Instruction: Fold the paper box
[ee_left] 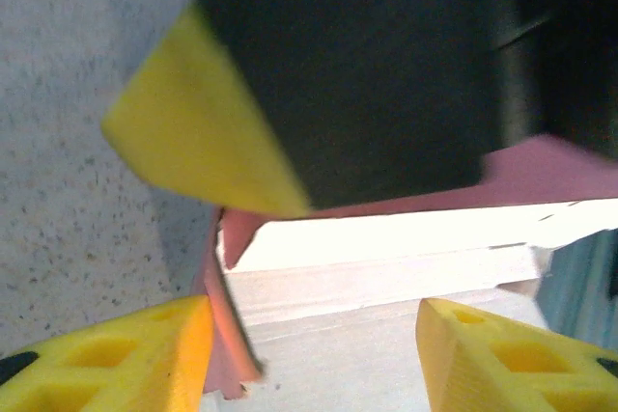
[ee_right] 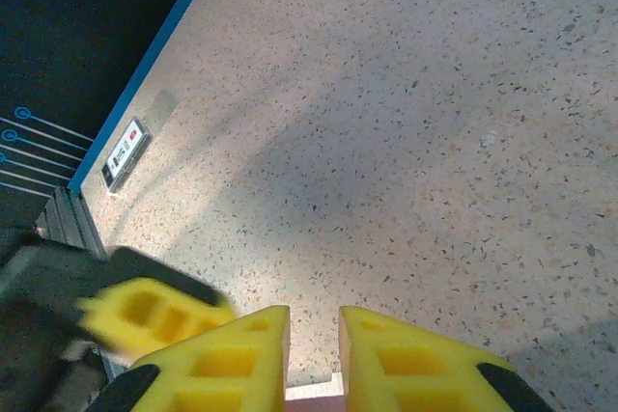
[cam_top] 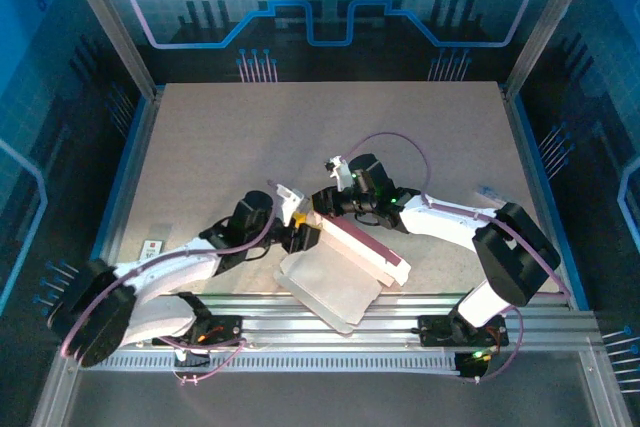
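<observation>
The paper box (cam_top: 335,285) lies near the front edge, whitish face up, with a long pink wall (cam_top: 368,245) standing along its far side. My right gripper (cam_top: 322,205) is at that wall's left end. Its yellow fingers (ee_right: 241,349) are almost together, with a strip of the box edge (ee_right: 314,395) between them. My left gripper (cam_top: 303,234) is at the box's left corner, open. Its fingers (ee_left: 116,354) straddle the whitish panel (ee_left: 367,277), and a pink flap (ee_left: 227,325) stands against the left one. The right gripper's finger (ee_left: 222,142) hangs just above.
A small grey card with a red mark (cam_top: 150,249) lies at the table's left edge and is also seen from the right wrist (ee_right: 126,153). An aluminium rail (cam_top: 400,332) runs along the front. Bare speckled tabletop (cam_top: 330,127) stretches behind the arms.
</observation>
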